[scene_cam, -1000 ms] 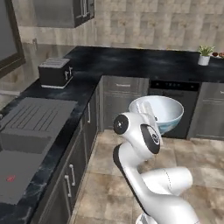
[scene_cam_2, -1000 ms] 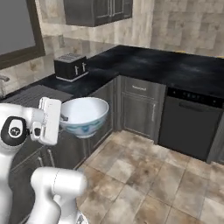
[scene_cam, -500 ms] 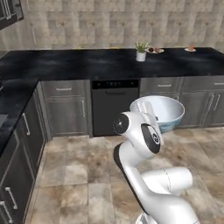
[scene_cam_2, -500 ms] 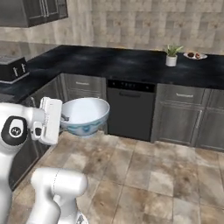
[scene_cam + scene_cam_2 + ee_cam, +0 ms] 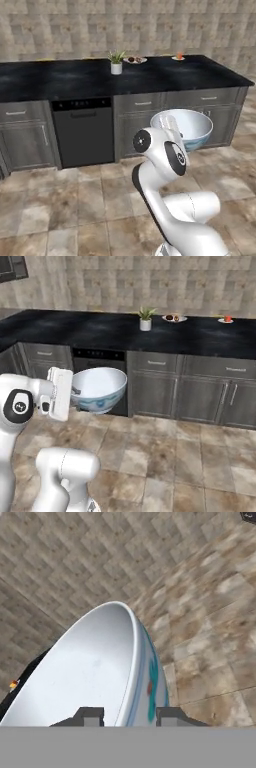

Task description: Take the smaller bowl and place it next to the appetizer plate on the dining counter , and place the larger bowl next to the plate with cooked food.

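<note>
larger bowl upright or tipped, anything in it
Upright and empty: the larger bowl hangs rim-up in the gripper, pale blue inside bare.

No legible text, label, brand or number anywhere.

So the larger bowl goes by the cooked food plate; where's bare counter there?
Between the plate with cooked food and the appetizer plate the dining counter lies bare. Tighter toward the potted plant. Gripper holds the larger bowl.
</note>
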Controlling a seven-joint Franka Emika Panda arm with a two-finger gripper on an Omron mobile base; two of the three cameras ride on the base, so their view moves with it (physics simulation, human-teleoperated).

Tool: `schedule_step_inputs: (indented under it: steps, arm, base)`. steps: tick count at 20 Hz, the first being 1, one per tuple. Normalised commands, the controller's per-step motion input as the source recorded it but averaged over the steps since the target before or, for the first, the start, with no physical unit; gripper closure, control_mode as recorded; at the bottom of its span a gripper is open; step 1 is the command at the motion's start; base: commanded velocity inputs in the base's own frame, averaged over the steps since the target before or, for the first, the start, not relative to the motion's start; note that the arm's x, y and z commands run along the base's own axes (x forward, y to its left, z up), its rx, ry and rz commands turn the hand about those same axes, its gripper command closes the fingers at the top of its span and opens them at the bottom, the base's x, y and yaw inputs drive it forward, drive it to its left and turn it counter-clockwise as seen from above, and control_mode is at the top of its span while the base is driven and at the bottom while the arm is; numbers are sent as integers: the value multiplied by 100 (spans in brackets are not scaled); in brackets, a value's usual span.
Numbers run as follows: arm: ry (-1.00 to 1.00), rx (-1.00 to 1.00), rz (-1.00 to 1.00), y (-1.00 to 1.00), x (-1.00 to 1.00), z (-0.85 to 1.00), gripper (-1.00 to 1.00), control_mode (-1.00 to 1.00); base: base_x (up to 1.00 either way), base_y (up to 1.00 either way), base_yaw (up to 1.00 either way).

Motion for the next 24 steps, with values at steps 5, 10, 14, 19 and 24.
schedule_step_inputs:
  steps: [5, 10, 14, 19, 24]
  arm:
    - [0, 0, 0, 0, 0, 0, 100, 100]
    - [0, 0, 0, 0, 0, 0, 100, 100]
    - [0, 0, 0, 0, 0, 0, 100, 100]
    - [0, 0, 0, 0, 0, 0, 100, 100]
    - [0, 0, 0, 0, 0, 0, 100, 100]
  base:
    - [63, -100, -12]
    - [64, -100, -9]
    - [68, -100, -8]
    - [71, -100, -6]
    - [61, -100, -2]
